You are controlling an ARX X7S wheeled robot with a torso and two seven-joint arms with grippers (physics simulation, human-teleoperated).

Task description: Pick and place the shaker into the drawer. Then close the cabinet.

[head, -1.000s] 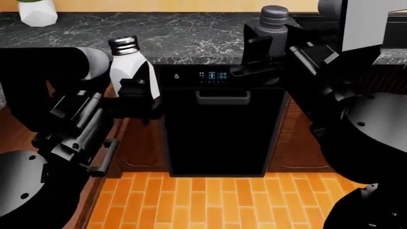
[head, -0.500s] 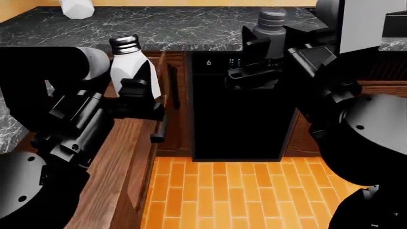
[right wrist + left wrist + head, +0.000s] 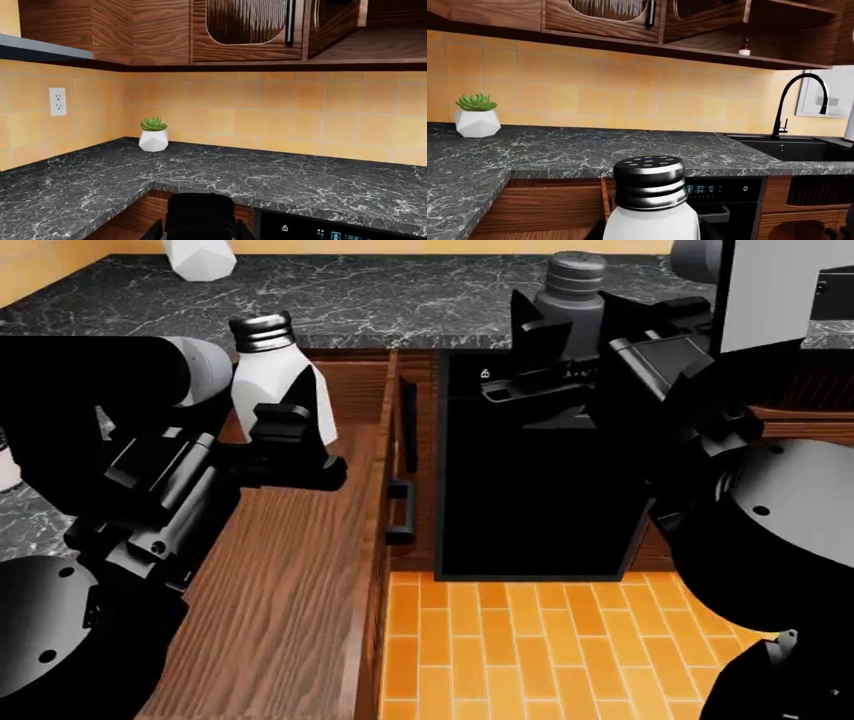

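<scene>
Pick step complete — the left pincer (image 3: 296,435) is clamped on the white shaker (image 3: 271,375), held upright above the open drawer (image 3: 300,570) beside the dishwasher (image 3: 534,490); remaining — release inside, then close the cabinet.

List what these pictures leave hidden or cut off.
- Left wrist view: the white shaker is cut off below its shoulder by the frame edge; the fingers holding it are out of view except for their tips.
- Head view: the drawer interior is partly hidden by the left arm.
- Right wrist view: the grey shaker shows only its dark cap.
</scene>
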